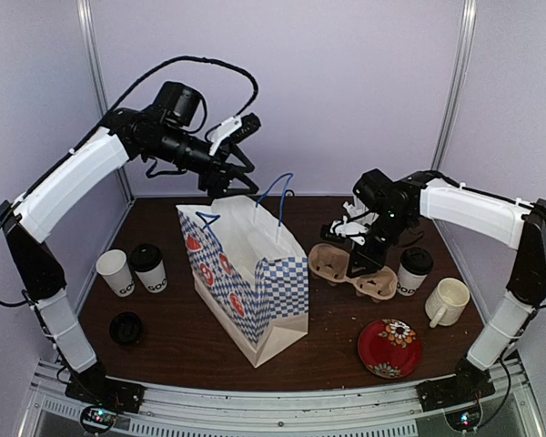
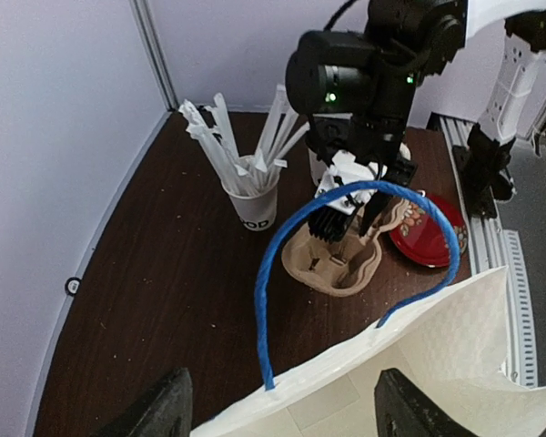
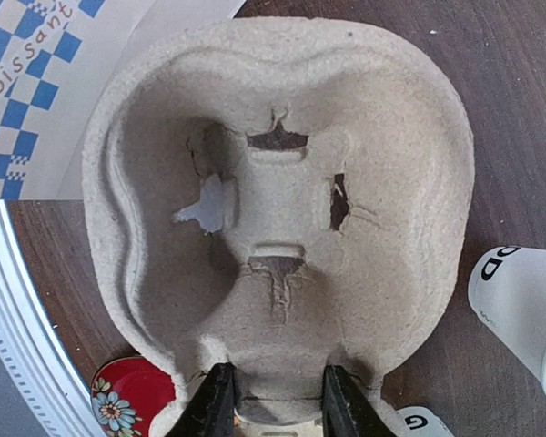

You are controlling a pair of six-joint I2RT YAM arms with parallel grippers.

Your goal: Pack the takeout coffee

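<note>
Two takeout coffee cups stand at the left: an unlidded one (image 1: 116, 271) and a lidded one (image 1: 148, 266). A third lidded cup (image 1: 414, 270) stands at the right, beside a brown pulp cup carrier (image 1: 350, 264). My right gripper (image 1: 364, 248) (image 3: 279, 405) is shut on the middle ridge of the carrier (image 3: 282, 200), whose pockets are empty. The blue-checked paper bag (image 1: 246, 273) stands open in the middle. My left gripper (image 1: 229, 180) (image 2: 287, 410) hovers open over the bag's back rim (image 2: 409, 337), next to a blue handle (image 2: 264, 291).
A loose black lid (image 1: 126, 328) lies near the front left. A cream mug (image 1: 448, 300) and a red flowered plate (image 1: 389, 348) sit at the front right. A cup of white stirrer sticks (image 2: 253, 196) stands behind the carrier (image 2: 337, 259).
</note>
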